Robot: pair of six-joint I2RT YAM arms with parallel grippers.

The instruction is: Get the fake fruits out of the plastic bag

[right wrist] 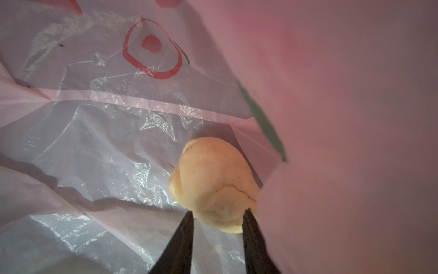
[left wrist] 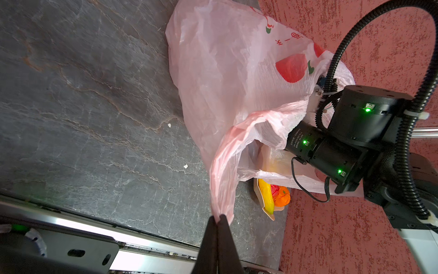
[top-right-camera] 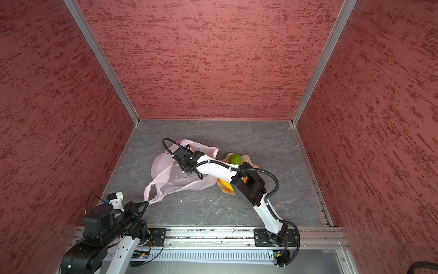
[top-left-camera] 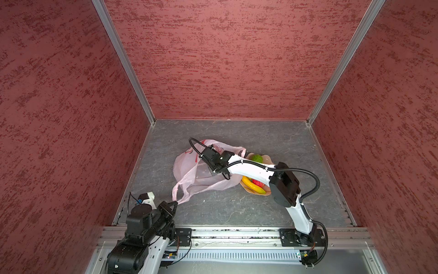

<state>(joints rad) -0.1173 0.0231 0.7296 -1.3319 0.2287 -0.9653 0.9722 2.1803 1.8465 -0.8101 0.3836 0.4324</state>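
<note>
A: Why is the left gripper (left wrist: 219, 217) clamped on the bag (left wrist: 225, 83) handle (left wrist: 222, 185)?

B: Likely to hold the mouth open; the right gripper (right wrist: 218, 213) is inside, jaws parted astride the beige lump (right wrist: 213, 182); banana (top-left-camera: 252, 185) and green ball (top-left-camera: 257, 158) sit in the dish (top-left-camera: 265, 192).

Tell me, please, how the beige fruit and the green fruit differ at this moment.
The beige fruit lies inside the plastic bag; the green fruit sits on the peach dish. The beige fruit is pale and lumpy; the green fruit is bright and rounder. The fingers of the right gripper flank the beige fruit, not the green fruit. Both are small toy fruits.
</note>
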